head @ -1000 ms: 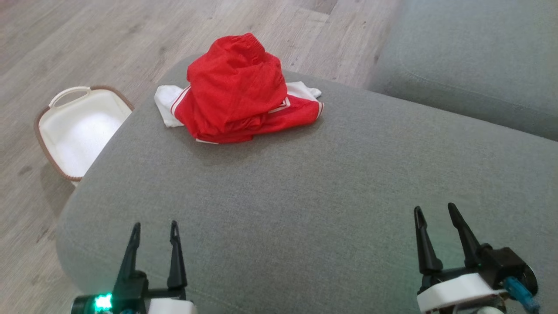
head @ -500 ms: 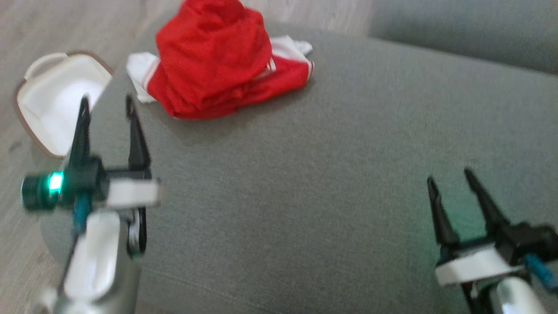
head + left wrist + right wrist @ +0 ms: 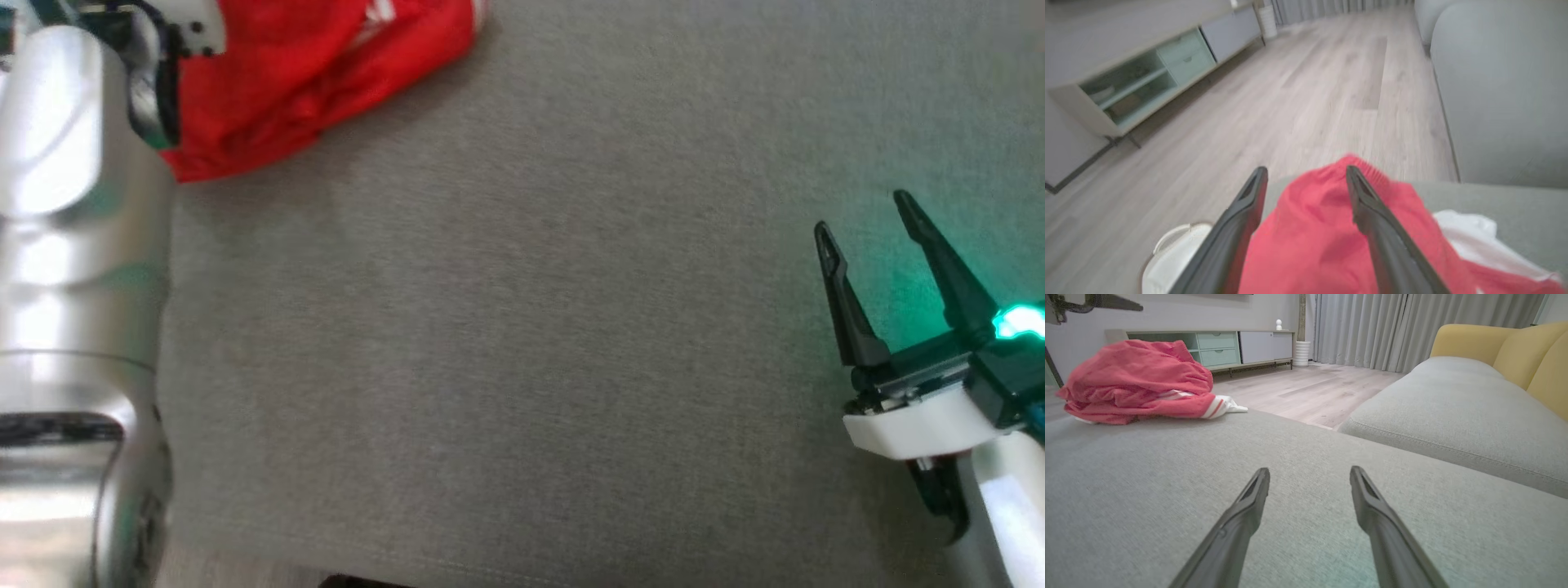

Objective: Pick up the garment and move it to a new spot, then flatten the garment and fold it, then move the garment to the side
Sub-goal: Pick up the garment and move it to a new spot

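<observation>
Garment (image 3: pixel 310 73) heaped on cushion (image 3: pixel 531 327) — left hand (image 3: pixel 1306 169) by it, right hand (image 3: pixel 863 212) apart, both spread, empty

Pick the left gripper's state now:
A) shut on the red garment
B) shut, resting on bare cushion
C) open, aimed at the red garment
C: in the left wrist view the left gripper has its jaws wide apart, and the red garment shows between them, not pinched.

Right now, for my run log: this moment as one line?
phase: pre-grasp | left gripper: open, at red garment | right gripper: open, over grey cushion | garment: crumpled, unheld
</observation>
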Robot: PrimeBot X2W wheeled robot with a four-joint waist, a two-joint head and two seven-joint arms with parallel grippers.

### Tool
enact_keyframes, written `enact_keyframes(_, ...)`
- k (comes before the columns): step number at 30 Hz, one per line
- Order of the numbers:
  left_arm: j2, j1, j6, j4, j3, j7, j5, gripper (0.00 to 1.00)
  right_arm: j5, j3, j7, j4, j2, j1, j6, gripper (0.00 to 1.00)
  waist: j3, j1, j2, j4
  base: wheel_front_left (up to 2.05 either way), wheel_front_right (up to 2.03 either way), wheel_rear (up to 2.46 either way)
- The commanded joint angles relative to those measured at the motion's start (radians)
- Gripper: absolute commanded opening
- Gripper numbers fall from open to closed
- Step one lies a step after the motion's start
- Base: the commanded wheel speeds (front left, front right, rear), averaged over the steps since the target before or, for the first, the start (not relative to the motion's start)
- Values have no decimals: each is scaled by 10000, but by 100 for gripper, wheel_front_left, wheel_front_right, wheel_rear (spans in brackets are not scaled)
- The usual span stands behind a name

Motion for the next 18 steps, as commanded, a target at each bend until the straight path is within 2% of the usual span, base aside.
enact_keyframes(1, 756, -346, 234, 282, 265, 489, 89, 100, 72, 243, -107, -353, -199, -38, 73, 100, 691, -4, 1, -646, 0, 0, 0)
enact_keyframes(4, 1010, -622, 429, 1274, 253, 1209, 166, 100, 129, 262, -107, -413, -282, -91, 73, 100, 856, -4, 1, -830, 0, 0, 0)
enact_keyframes(7, 1150, -554, 229, 1986, 148, 1514, 165, 100, 154, 206, -107, -446, -293, -102, 73, 100, 935, -4, 1, -889, 0, 0, 0)
enact_keyframes(8, 1227, -531, 219, 2061, 90, 1332, 221, 32, 157, 174, -107, -456, -290, -103, 73, 100, 960, -4, 1, -882, 0, 0, 0)
enact_keyframes(9, 1276, -511, 197, 2082, 27, 1059, 271, 0, 160, 145, -107, -456, -284, -111, 73, 100, 969, -4, 1, -863, 0, 0, 0)
enact_keyframes(13, 1190, -435, 44, 1954, 12, -455, 153, 0, 196, 165, -107, -331, -162, -175, 73, 100, 709, -4, 1, -765, 0, 0, 0)
enact_keyframes(18, 1299, -365, -36, 1926, -105, -1992, 187, 0, 230, 476, -107, -44, 305, -191, 73, 100, -243, -4, 1, -866, 0, 0, 0)
